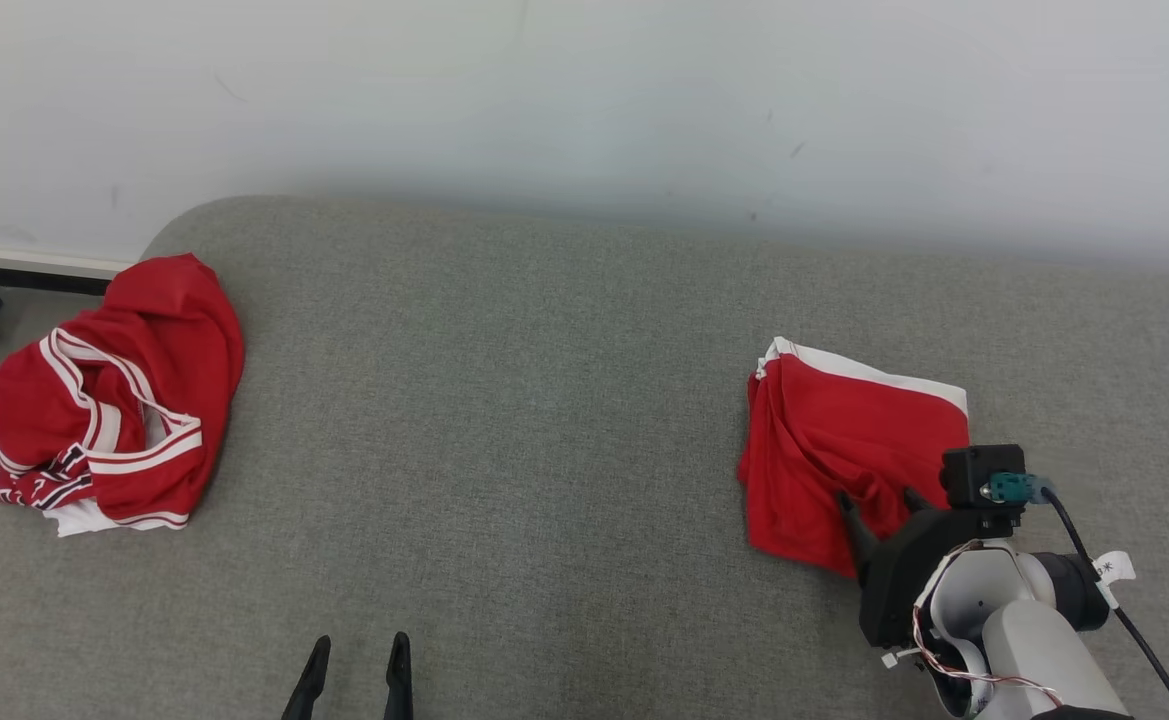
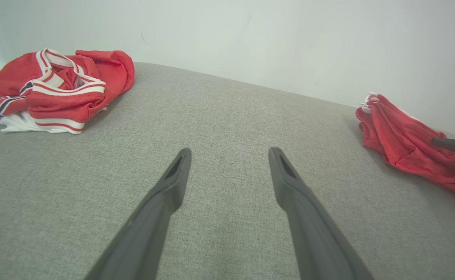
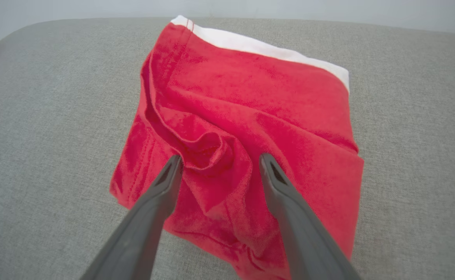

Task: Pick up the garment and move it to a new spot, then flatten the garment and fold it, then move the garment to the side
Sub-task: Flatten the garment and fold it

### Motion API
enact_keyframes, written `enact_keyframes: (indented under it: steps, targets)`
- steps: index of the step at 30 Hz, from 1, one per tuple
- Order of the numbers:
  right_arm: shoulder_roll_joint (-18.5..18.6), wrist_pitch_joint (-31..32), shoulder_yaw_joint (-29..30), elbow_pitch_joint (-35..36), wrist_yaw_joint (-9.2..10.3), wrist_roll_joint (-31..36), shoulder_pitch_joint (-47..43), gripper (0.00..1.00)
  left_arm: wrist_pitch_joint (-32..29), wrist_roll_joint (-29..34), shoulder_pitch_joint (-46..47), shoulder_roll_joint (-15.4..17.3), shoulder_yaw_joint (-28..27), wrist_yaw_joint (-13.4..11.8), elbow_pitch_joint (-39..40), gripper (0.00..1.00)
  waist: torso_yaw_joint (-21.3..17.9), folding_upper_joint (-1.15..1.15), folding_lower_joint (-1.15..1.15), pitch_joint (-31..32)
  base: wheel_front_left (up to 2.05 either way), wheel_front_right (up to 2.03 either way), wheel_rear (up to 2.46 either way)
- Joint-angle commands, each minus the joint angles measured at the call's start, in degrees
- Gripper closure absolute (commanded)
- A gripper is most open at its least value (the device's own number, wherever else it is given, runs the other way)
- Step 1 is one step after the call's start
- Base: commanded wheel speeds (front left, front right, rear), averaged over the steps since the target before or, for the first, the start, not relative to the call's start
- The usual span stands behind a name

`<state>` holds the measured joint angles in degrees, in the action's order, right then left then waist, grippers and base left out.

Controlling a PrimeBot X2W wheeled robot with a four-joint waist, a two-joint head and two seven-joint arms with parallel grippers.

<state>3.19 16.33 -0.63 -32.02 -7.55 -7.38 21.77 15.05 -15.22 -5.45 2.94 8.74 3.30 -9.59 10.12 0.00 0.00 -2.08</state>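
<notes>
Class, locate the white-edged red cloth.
The white-edged red cloth lies at the head view's right, on the grey fabric surface, under the open right gripper.

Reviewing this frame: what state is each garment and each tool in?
folded red garment: folded, creased, lying on the grey surface, white band along its far edge.
striped red garment: crumpled in a heap, not folded.
right tool: open, tips either side of a raised crease in the folded red garment, gripping nothing.
left tool: open, empty, over the grey surface.
</notes>
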Motion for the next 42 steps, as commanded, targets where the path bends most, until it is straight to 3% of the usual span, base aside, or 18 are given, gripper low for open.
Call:
enact_keyframes:
  steps: [1, 13, 20, 22, 30, 32, 36, 37, 39, 42]
  targets:
    - [-0.1, -0.4, 0.8, -0.3, 0.14, -0.7, 0.4, 0.00, 0.2, -0.1, 0.5, -0.1, -0.1, 0.1, -0.1, 0.00, 0.0, 0.00, 0.00, -0.1, 0.00, 0.00, 0.00]
    - [-0.4, -3.1, -2.7, 1.5, 0.14, 1.0, 2.1, 0.00, 0.2, 0.3, 0.9, -0.1, -0.5, 0.4, -0.3, 0.00, -0.4, 0.00, 0.00, -0.7, 0.00, 0.00, 0.00]
    - [0.0, -1.3, -3.6, 4.6, 0.14, 7.4, 0.8, 0.00, 0.2, 0.0, 1.3, -0.1, -0.3, 0.2, -0.2, 0.00, -0.1, 0.00, 0.00, -1.2, 0.00, 0.00, 0.00]
    - [0.4, -0.5, -3.7, 5.4, 0.14, 8.8, 0.3, 0.05, 0.2, 0.0, 1.5, -0.1, -0.3, 0.1, -0.2, 0.00, -0.1, 0.00, 0.00, -1.4, 0.00, 0.00, 0.00]
    - [1.4, 1.7, -4.3, 7.1, 0.14, 9.2, -1.4, 0.08, 0.2, -0.4, 1.6, -0.1, -0.5, 0.0, -0.2, 0.00, -0.3, 0.00, 0.00, -2.0, 0.00, 0.00, 0.00]
    - [1.4, 1.9, -4.9, 7.2, 0.14, 8.9, -1.5, 0.13, 0.2, -0.4, 1.8, -0.1, -0.4, 0.0, -0.2, 0.00, -0.4, 0.00, 0.00, -2.1, 0.00, 0.00, 0.00]
    - [1.3, 2.2, -5.4, 7.7, 0.14, 8.9, -1.7, 0.34, 0.2, -0.5, 1.9, -0.1, -0.3, 0.0, -0.1, 0.00, -0.3, 0.00, 0.00, -2.4, 0.00, 0.00, 0.00]
    - [1.3, 2.2, -5.4, 7.8, 0.14, 8.8, -1.9, 0.35, 0.2, -0.6, 2.0, -0.1, -0.2, 0.0, -0.2, 0.00, -0.3, 0.00, 0.00, -2.4, 0.00, 0.00, 0.00]
    - [1.4, 2.4, -5.3, 7.9, 0.14, 8.7, -2.0, 0.48, 0.2, -0.4, 2.1, -0.1, -0.2, -0.1, -0.2, 0.00, -0.2, 0.00, 0.00, -2.5, 0.00, 0.00, 0.00]
    - [1.5, 2.8, -5.0, 7.9, 0.14, 8.8, -2.3, 0.59, 0.2, -0.5, 2.1, -0.1, -0.2, -0.1, -0.3, 0.00, -0.2, 0.00, 0.00, -2.5, 0.00, 0.00, 0.00]
